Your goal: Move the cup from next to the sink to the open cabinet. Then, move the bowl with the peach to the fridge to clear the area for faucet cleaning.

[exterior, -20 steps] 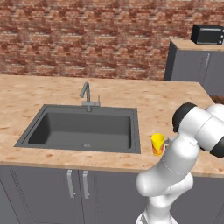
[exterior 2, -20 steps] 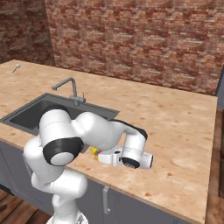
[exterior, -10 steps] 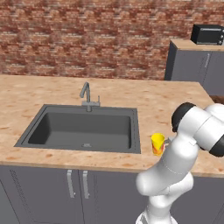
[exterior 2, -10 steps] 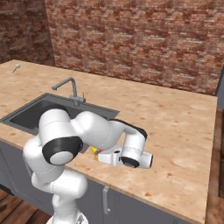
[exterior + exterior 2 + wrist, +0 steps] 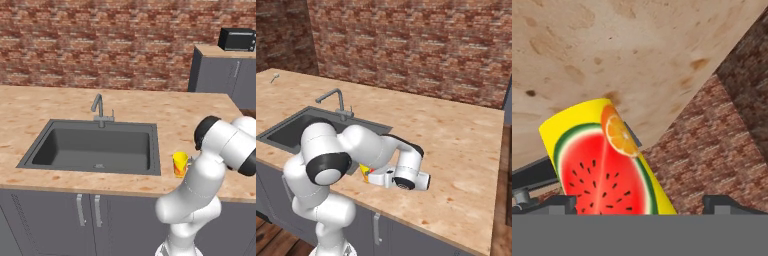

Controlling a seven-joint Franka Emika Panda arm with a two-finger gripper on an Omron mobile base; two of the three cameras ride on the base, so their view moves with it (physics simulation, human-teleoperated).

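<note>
The end effector [image 5: 640, 204] has its two dark fingertips [image 5: 557, 202] set wide apart, and the cup [image 5: 604, 160] fills the space just ahead of them, lying between the tips but a little toward one side, with no pad visibly pressing on it. Compared with the pictures from a second and half a second ago, little has shifted: the arm, still folded, has moved slightly, the cup stands on the same spot, and the fingers are as wide as they were. So the change to report is a small one, which I read as a slow movement of the arm at the cup rather than a pause.

From the right base view the end effector [image 5: 376, 176] is low over the surface [image 5: 456, 145], pointing sideways at the cup [image 5: 364, 173], which is mostly hidden behind the arm (only a sliver of yellow shows, so whether a finger touches it is hard to say). Just beyond the cup on the far side from the hand lies the sink [image 5: 95, 147], with the faucet [image 5: 100, 110] further off behind it.

For the task, the cup is upright next to the sink and not yet held; closing on it looks like the step in hand, with the whole cabinet and fridge work still to come.
</note>
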